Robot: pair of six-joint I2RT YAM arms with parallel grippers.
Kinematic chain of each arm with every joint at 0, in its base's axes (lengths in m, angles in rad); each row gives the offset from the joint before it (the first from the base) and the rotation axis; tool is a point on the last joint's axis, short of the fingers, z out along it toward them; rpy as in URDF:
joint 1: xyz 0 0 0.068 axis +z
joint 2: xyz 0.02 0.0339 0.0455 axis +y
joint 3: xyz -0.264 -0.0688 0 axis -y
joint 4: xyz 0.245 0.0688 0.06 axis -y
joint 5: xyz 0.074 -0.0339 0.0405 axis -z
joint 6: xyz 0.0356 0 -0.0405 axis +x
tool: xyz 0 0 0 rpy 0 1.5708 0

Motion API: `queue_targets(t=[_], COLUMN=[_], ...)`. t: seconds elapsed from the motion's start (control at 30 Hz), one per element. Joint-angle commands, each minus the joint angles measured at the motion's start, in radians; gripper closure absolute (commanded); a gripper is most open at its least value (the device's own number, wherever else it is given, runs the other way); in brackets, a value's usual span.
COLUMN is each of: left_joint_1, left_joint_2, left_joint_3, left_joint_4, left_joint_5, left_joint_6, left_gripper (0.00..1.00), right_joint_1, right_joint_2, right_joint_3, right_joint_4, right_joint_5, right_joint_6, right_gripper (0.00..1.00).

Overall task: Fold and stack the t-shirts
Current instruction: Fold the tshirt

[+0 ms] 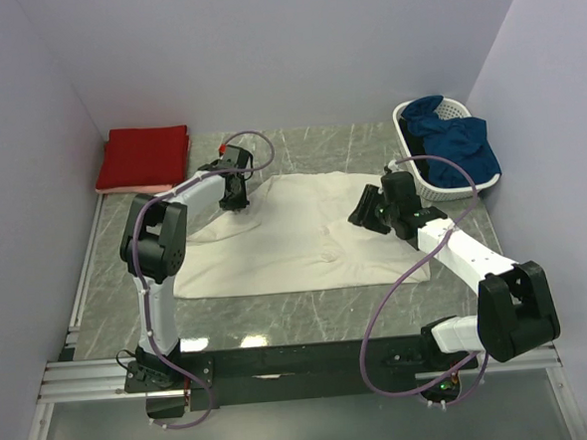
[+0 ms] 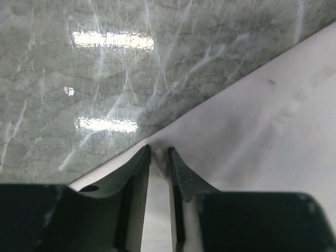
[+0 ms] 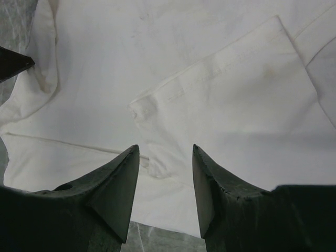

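We see the cream t-shirt spread flat on the tabletop, with the red t-shirt folded far left. Our left claw narrows at the cream shirt's far-left edge; we cannot tell if it grips. Our right claw gapes above the right sleeve.

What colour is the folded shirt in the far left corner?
That shirt is red; the top view shows it best.
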Motion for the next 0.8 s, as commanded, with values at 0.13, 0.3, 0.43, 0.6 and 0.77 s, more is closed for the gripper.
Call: queue_targets(t=[0.13,0.3,0.43,0.6,0.77], left_joint_1=[-0.006,-0.007,-0.004,0.025,0.085], left_joint_2=[-0.076,-0.103,-0.120,-0.108,-0.096], left_joint_3=[0.003,0.018,0.048,0.120,0.173], left_joint_4=[-0.009,-0.029,-0.052,-0.106,-0.107], left_joint_5=[-0.023,-0.037,-0.080,-0.132,-0.147], left_joint_6=[0.007,0.011,0.014,0.015,0.009], left_gripper=[0.90,0.99,0.99,0.99,0.99], right_joint_1=[-0.014,-0.032,-0.087,-0.169,-0.267], right_joint_2=[-0.036,-0.035,-0.024,0.048,0.160], right_joint_3=[-0.008,0.005,0.057,0.140,0.236], right_joint_4=[0.020,0.014,-0.007,-0.037,-0.041], right_joint_5=[0.000,-0.012,-0.032,-0.046,-0.075], right_joint_6=[-0.014,-0.012,-0.016,-0.016,-0.009], right_gripper=[0.48,0.48,0.48,0.48,0.48])
